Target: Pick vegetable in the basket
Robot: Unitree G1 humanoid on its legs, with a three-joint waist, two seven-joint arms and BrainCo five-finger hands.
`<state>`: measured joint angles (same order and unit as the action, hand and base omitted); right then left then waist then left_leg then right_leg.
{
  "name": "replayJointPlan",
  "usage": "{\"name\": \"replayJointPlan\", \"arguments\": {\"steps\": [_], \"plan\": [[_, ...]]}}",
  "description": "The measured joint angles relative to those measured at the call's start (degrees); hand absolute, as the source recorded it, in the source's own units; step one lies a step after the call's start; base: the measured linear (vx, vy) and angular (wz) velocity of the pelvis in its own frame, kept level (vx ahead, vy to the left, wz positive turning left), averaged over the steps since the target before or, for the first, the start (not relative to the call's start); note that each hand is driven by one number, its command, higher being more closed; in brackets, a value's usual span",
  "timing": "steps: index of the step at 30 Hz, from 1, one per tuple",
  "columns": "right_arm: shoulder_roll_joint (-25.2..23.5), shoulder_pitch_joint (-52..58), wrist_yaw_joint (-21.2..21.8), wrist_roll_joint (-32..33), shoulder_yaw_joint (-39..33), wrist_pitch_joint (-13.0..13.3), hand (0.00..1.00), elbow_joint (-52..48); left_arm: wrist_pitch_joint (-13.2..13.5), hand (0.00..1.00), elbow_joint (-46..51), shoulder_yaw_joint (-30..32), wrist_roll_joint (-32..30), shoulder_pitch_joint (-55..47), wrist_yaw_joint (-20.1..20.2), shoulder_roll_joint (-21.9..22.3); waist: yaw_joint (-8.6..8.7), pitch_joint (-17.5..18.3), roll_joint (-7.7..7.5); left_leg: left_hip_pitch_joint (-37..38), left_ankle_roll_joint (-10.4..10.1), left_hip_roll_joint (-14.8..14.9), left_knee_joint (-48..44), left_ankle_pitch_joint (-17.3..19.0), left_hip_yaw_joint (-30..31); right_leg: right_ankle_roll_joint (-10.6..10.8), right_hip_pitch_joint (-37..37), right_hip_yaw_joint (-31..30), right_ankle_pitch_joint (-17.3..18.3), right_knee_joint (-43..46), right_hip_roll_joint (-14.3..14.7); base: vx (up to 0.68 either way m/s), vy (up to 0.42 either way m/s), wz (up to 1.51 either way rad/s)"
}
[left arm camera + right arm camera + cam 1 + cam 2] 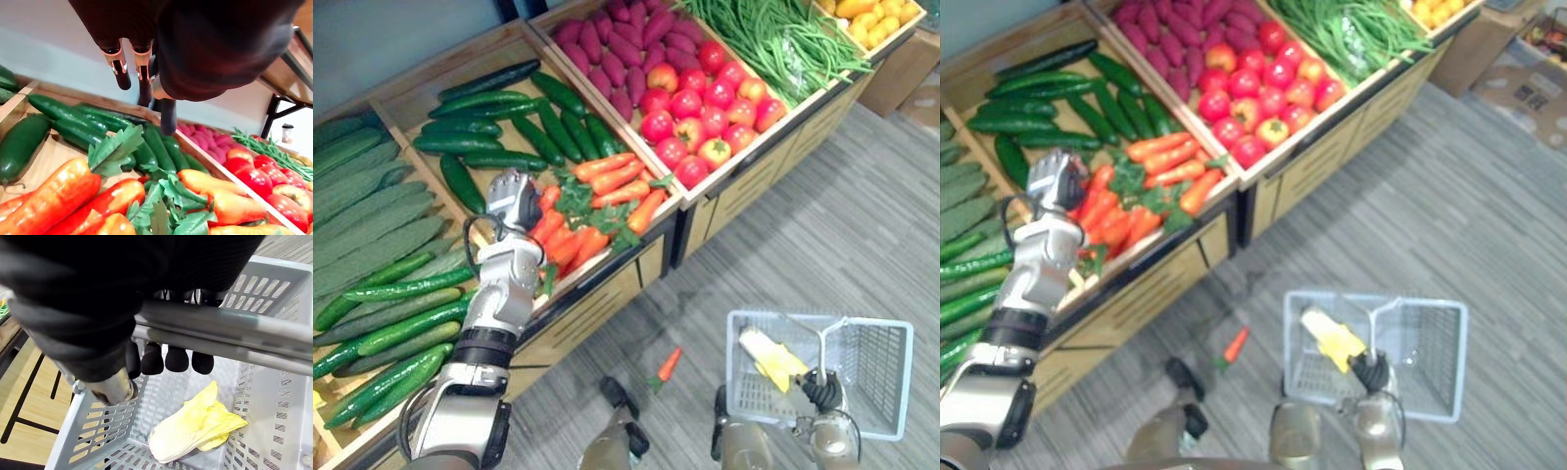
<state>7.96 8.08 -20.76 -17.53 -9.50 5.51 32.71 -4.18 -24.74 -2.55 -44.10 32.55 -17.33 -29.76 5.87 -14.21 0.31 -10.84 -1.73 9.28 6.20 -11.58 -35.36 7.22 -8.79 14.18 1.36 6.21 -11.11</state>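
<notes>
My left hand hovers open over the left end of the carrot pile in the wooden display bin, holding nothing. In the left wrist view its fingers hang straight above the carrots and their green tops. My right hand is shut on the handle of a pale grey plastic basket held low over the floor. A yellow leafy cabbage lies inside the basket. One carrot lies on the floor in front of the stand.
The stand's wooden bins hold dark cucumbers, long pale cucumbers, tomatoes, purple sweet potatoes and green beans. Grey plank floor lies to the right. A cardboard box stands at the far right.
</notes>
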Motion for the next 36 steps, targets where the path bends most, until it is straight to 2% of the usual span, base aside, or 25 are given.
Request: {"name": "replayJointPlan", "arguments": {"steps": [1,2,6,9,15,21,24,30,36], "plan": [[0.0,0.1,0.0,0.0,-0.16,0.0,1.0,0.0,-0.01,1.0,0.03,0.0,-0.02,0.0,0.0,-0.07,-0.04,0.14,0.12,-0.01,0.0,0.0,0.0,0.0,0.01,0.0,0.01,0.05,0.0,0.0,0.0,0.02,-0.071,0.04],[0.0,0.15,0.0,0.01,-0.48,0.02,1.0,0.0,-0.02,0.0,0.03,0.0,-1.24,0.0,0.0,-0.35,-0.08,0.28,0.31,-0.01,0.0,-0.01,0.0,0.0,0.04,0.0,0.03,0.1,0.01,0.0,-0.01,0.01,-0.047,0.01],[0.0,0.21,0.0,0.01,-0.91,0.07,1.0,0.0,-0.73,0.0,0.02,0.0,-4.54,0.01,-0.12,-0.78,-0.06,0.41,0.54,-0.02,-0.01,0.08,0.0,0.01,0.04,-0.03,0.02,0.12,0.03,-0.04,0.1,-0.01,-0.069,-0.01],[0.0,0.48,0.0,0.02,-0.91,0.32,1.0,0.01,-3.76,0.0,-0.56,1.07,-4.53,0.25,-0.48,0.18,0.02,0.41,0.54,-0.08,-0.4,0.12,0.0,0.29,0.04,-0.03,-0.06,0.11,0.04,-0.05,0.12,-0.02,-0.05,0.0],[-0.18,0.62,-0.23,0.03,-0.91,1.1,1.0,0.0,-11.68,0.0,-1.55,9.94,-3.8,1.73,-2.52,8.96,0.1,0.44,0.47,-1.02,-0.43,0.03,0.01,0.32,0.09,-0.36,-1.04,0.06,0.23,0.02,0.04,-0.02,-0.054,0.01],[-0.82,0.62,-1.69,0.02,-1.27,2.33,1.0,0.61,-16.16,0.0,-5.13,12.95,-0.87,3.26,-2.5,13.82,0.14,0.45,0.35,-1.94,0.15,-0.1,0.0,-0.14,0.13,0.06,-1.84,0.14,-0.04,0.13,-0.07,0.01,-0.053,0.01],[-1.24,0.59,-2.06,0.01,-1.29,2.69,1.0,1.13,-17.25,0.0,-5.55,14.37,1.08,3.59,-2.69,14.82,0.18,0.43,0.31,-1.93,0.16,0.03,0.0,-0.15,0.07,0.02,-1.88,0.12,-0.01,0.13,0.06,0.01,-0.075,-0.02],[-1.26,0.56,-2.25,0.02,-1.2,2.75,1.0,1.35,-17.79,0.0,-6.96,15.61,3.31,4.6,-3.22,15.73,0.2,0.32,0.12,-1.93,0.09,0.21,0.01,-0.1,0.03,-0.01,-1.94,0.04,0.01,0.12,0.23,-0.01,-0.076,-0.01],[-1.8,0.57,-2.46,0.02,-0.68,3.26,1.0,1.49,-18.74,0.0,-9.54,18.72,4.52,7.01,-4.93,15.96,0.2,0.21,-1.62,-2.15,-0.25,0.29,0.01,0.16,-0.27,-0.02,-2.48,-0.48,0.0,0.02,0.33,-0.01,-0.061,-0.03]]}}
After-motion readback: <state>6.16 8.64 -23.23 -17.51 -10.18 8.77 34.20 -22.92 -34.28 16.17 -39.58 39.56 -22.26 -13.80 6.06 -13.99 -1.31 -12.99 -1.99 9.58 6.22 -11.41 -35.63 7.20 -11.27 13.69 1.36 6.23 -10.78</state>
